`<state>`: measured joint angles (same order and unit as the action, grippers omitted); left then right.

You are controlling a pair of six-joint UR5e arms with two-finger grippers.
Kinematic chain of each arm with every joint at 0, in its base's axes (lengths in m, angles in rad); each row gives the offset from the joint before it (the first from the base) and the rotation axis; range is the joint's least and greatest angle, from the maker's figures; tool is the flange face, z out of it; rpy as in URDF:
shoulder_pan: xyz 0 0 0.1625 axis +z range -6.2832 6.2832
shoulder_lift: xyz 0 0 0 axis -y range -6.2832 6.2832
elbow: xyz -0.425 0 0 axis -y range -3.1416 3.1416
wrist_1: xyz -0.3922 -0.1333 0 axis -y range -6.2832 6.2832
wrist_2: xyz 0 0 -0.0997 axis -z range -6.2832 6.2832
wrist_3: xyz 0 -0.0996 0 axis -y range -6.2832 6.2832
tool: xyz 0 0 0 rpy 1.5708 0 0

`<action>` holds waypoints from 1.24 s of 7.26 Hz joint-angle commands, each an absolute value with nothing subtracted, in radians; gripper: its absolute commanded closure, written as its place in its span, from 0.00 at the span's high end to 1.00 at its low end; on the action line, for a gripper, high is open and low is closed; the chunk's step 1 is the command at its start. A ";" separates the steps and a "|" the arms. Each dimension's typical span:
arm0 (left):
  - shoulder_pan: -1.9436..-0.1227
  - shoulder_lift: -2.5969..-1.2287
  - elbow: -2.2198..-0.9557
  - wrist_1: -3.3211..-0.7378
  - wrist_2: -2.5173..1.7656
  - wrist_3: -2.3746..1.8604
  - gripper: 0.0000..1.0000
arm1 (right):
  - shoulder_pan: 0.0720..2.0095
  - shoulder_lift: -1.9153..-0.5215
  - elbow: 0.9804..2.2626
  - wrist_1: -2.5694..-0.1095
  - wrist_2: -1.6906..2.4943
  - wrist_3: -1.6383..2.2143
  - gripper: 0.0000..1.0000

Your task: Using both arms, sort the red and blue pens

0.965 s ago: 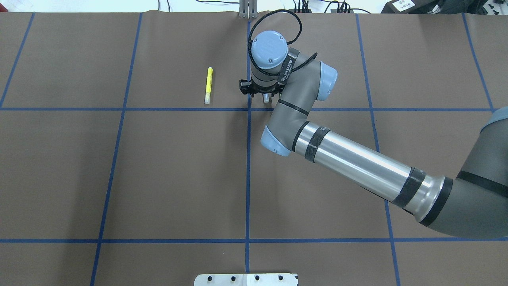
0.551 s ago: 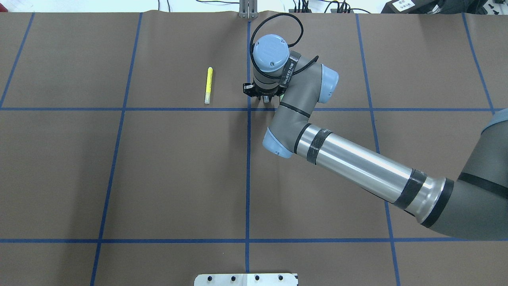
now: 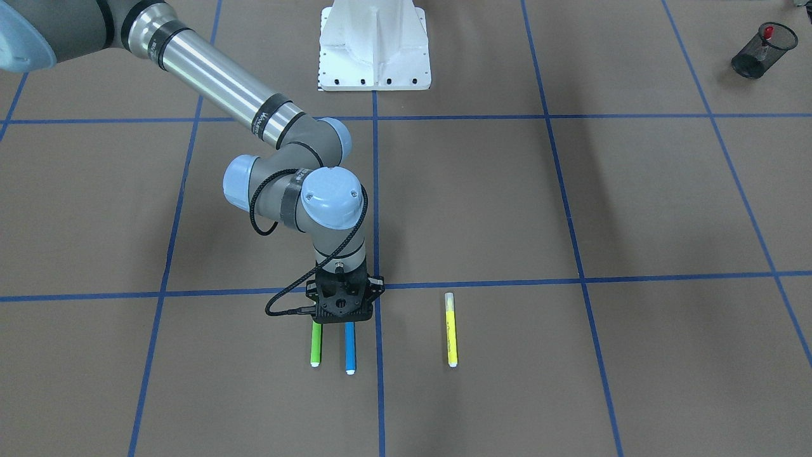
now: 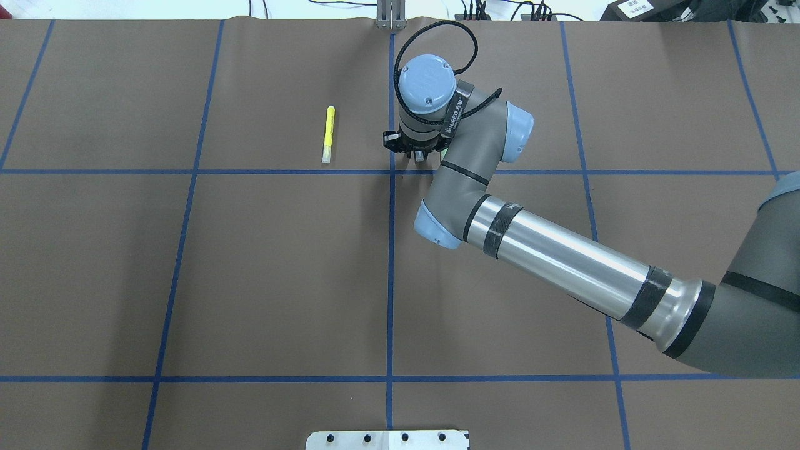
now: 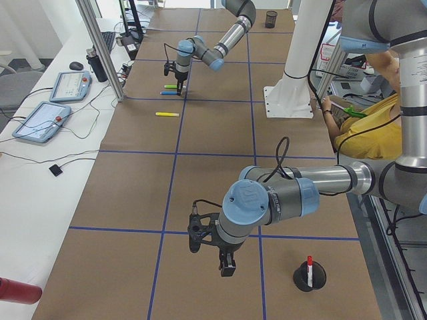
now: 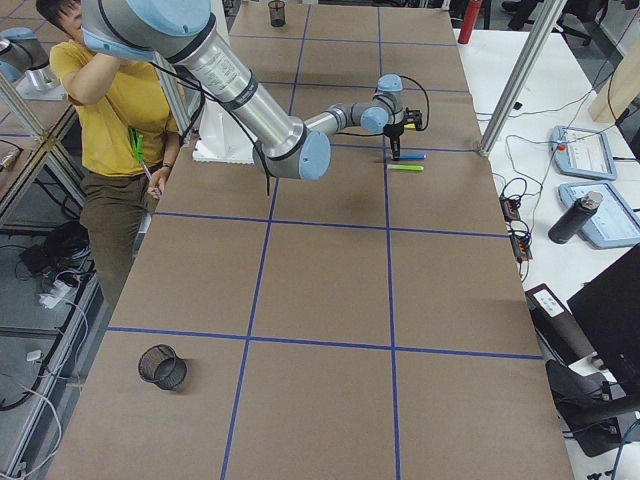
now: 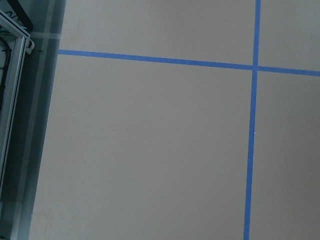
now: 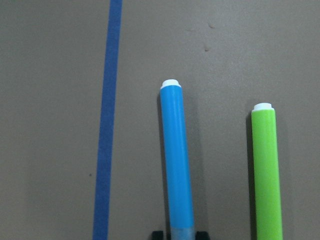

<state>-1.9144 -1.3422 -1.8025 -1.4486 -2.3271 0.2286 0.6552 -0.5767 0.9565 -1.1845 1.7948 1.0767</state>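
We note the right tool point(image 8: 180, 234) closing on the blue pen point(image 8: 177, 155) at one end, pen flat on the tabletop point(image 8: 50, 125) beside a green pen point(image 8: 266, 170). Risk we see: gripped at one end, it may swing on lifting.

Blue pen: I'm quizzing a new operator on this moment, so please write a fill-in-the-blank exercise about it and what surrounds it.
1. The blue pen lies ___ the tape line and the green pen.
2. The fingers of the right end effector flank the ___ pen.
3. The red pen stands in the mesh cup, while ___ pens lie flat.
Missing words: between; blue; three.
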 commanded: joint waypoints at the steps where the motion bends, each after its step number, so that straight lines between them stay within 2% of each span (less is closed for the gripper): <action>1: -1.914 -1.342 -1.802 -1.450 -2.327 0.229 1.00 | 0.657 -0.566 0.966 -1.184 1.796 1.074 0.00; 4: -1.890 -1.342 -1.802 -1.450 -2.330 0.229 1.00 | 0.698 -0.563 1.043 -1.190 1.821 1.078 0.00; 6: -1.807 -1.351 -1.801 -1.462 -2.327 0.213 1.00 | 0.739 -0.587 1.160 -1.303 1.882 1.056 0.00; 9: -1.633 -1.384 -1.799 -1.549 -2.319 0.085 1.00 | 0.805 -0.757 1.381 -1.344 1.985 0.996 0.00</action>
